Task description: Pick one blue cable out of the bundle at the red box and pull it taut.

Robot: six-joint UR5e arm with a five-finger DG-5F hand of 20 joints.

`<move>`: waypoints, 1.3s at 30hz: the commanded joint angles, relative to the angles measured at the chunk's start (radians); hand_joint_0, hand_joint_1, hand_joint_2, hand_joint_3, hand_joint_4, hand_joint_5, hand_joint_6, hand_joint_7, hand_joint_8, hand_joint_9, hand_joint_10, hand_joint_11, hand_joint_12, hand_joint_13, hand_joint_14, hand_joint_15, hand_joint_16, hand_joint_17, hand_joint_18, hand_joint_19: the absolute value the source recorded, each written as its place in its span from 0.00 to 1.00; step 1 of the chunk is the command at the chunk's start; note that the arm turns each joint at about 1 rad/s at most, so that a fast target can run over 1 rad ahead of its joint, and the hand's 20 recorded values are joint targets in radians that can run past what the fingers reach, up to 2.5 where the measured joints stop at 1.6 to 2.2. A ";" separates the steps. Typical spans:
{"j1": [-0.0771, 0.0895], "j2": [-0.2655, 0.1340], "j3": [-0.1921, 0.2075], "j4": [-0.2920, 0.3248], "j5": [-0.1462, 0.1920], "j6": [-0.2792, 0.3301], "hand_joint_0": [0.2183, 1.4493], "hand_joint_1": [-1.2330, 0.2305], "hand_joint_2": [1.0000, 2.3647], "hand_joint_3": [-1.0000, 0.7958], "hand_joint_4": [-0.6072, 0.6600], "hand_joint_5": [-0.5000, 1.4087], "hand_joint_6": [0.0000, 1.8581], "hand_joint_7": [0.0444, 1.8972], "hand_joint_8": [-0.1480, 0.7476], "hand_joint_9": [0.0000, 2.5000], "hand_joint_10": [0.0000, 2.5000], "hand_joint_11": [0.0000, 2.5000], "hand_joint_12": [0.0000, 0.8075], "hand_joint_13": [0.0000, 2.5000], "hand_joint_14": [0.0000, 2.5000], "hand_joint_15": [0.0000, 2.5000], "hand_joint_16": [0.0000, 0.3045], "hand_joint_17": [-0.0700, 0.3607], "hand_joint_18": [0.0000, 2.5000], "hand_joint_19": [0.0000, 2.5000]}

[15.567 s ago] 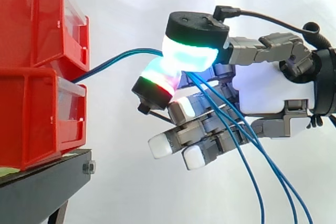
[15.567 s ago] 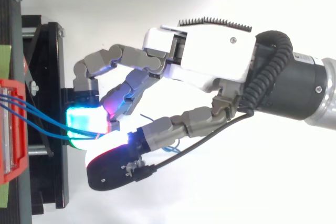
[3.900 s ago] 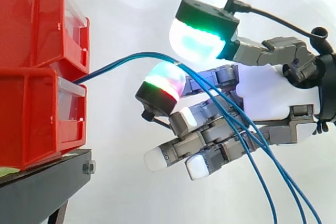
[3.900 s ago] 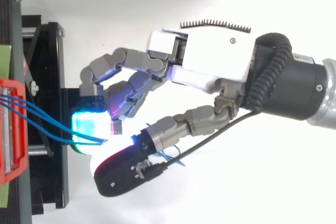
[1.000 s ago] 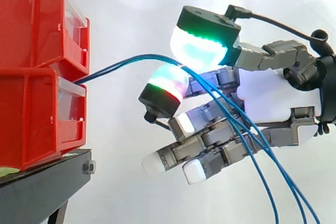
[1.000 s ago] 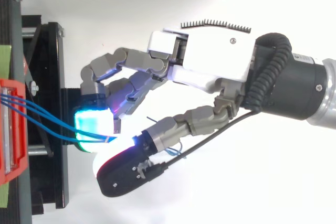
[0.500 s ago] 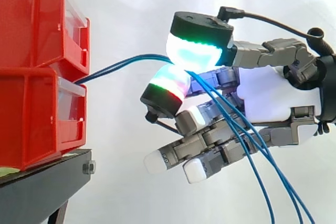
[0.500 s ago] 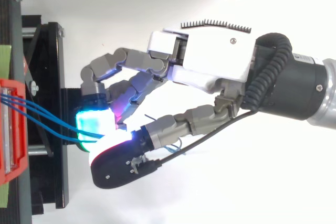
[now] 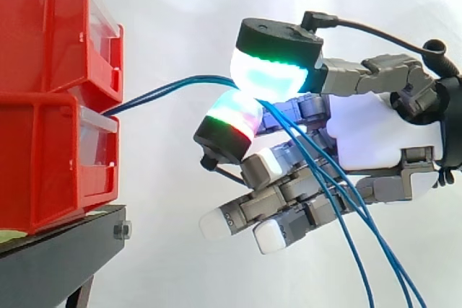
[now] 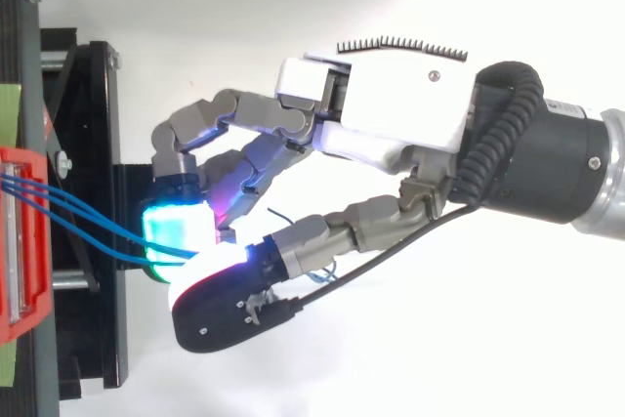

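Hand (image 9: 368,135) level, pointing at red bins (image 9: 43,142), upper two glowing pads pinching blue cables (image 9: 153,93), other fingers half-curled below.

The hand (image 9: 368,135) is pinching again. A few seconds ago its two big glowing pads stood apart, with the blue cables (image 9: 162,91) merely draped over the lower pad (image 9: 232,115). Now the upper pad (image 9: 271,77) has come back down onto it and the cables are nipped between the two, much as they were at the start. Compared with that first pinch, the whole hand sits slightly farther from the red bins (image 9: 50,156), and its white-tipped fingers (image 9: 216,225) hang lower. From above, the dark-backed pad (image 10: 220,310) has swung in against the cyan pad (image 10: 178,231), closing the gap.
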 commanded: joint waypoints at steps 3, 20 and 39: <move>0.000 0.000 0.001 -0.001 0.000 0.000 0.47 0.19 0.01 0.38 0.44 0.16 0.44 0.66 0.55 0.32 0.01 0.37 0.57 0.24 0.00 0.10 0.21 0.49 0.27 0.15; 0.000 -0.002 0.001 -0.001 0.002 -0.003 0.30 0.19 0.00 0.28 0.50 0.16 0.43 0.64 0.55 0.29 0.01 0.37 0.57 0.21 0.00 0.10 0.21 0.49 0.26 0.15; 0.000 0.000 0.001 -0.001 0.000 -0.003 0.29 0.35 0.01 0.35 0.50 0.19 0.41 0.66 0.57 0.35 0.01 0.37 0.58 0.24 0.00 0.11 0.21 0.50 0.27 0.18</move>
